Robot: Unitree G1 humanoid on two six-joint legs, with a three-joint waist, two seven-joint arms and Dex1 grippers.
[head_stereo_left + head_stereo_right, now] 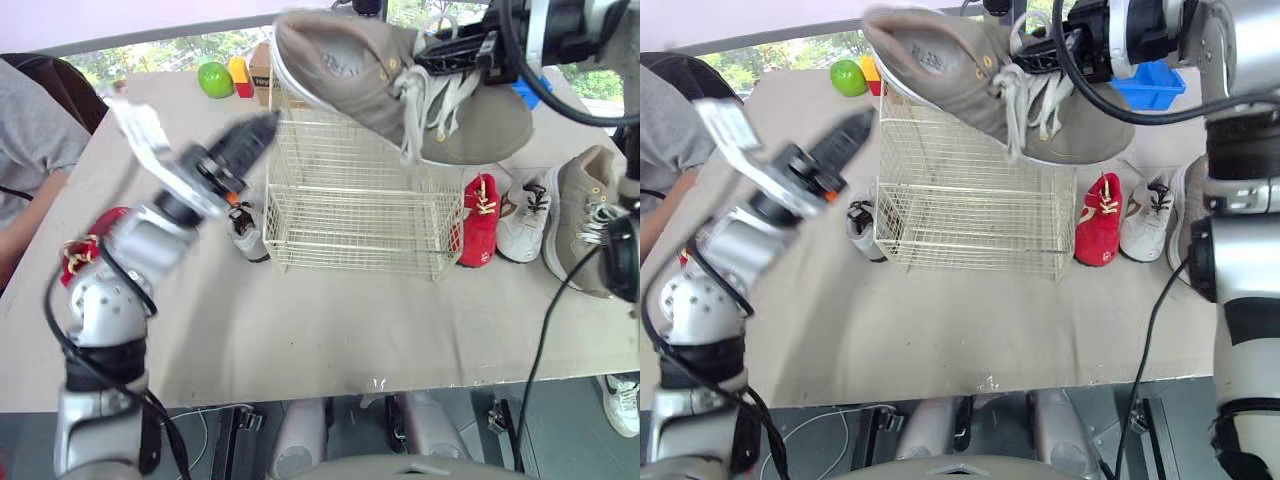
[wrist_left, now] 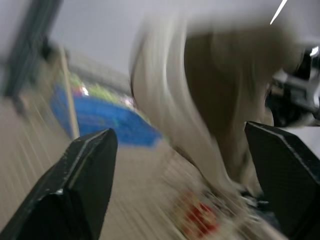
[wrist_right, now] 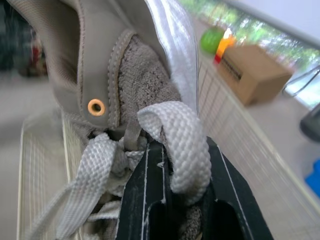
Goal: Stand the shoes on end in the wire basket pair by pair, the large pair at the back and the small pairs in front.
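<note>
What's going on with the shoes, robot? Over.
Right gripper shut on grey shoe, above basket. Left gripper open, holding nothing. No shoes in basket yet.

Table (image 1: pixel 300 330) bears wire basket (image 1: pixel 350 215), loose shoes (image 1: pixel 480 222), green fruit (image 1: pixel 215 78)

Looks like a robot test lab: covered table (image 1: pixel 300 330), blue bin (image 1: pixel 1150 85).

Nothing could be read for certain. Dark letters stood on the cardboard box (image 1: pixel 260 72) at the far edge of the table (image 1: pixel 330 320) — too small to make out — and the print inside the grey shoe (image 1: pixel 340 60) was a blur.
</note>
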